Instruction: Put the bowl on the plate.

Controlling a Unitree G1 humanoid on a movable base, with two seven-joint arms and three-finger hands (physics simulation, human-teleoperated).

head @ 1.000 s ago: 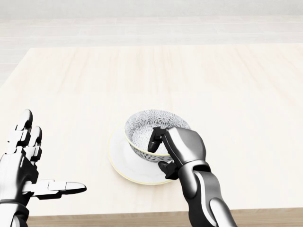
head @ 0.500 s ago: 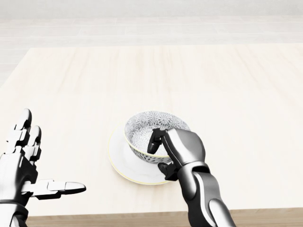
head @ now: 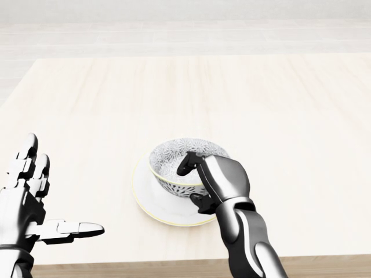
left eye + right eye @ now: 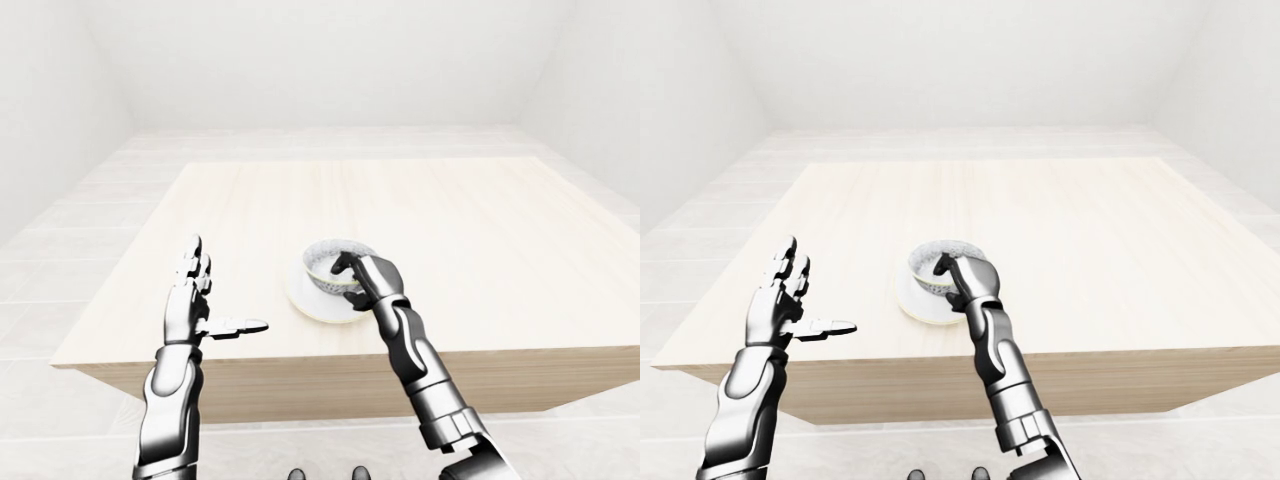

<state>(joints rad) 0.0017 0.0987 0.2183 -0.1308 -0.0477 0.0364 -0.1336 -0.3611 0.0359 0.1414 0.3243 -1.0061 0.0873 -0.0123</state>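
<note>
A patterned grey-and-white bowl [image 3: 171, 163] sits on the white plate [image 3: 148, 200] near the table's lower edge in the head view. My right hand [image 3: 193, 184] is shut on the bowl's right rim, one finger hooked inside and the thumb under the outer wall. The hand covers the bowl's right side and part of the plate. At the lower left my left hand [image 3: 40, 200] stands open, fingers up and thumb pointing right, well apart from the plate. The eye views show the same bowl [image 4: 328, 262] under the right hand.
The pale wooden table [image 3: 191, 92] stretches wide above and to both sides of the plate. Its near edge [image 3: 145, 263] runs just below the plate. White floor and walls surround the table in the eye views.
The bowl has sunk slightly and shifted a little left on the plate, with my right hand staying at about the same height. The left hand has stayed where it was.
</note>
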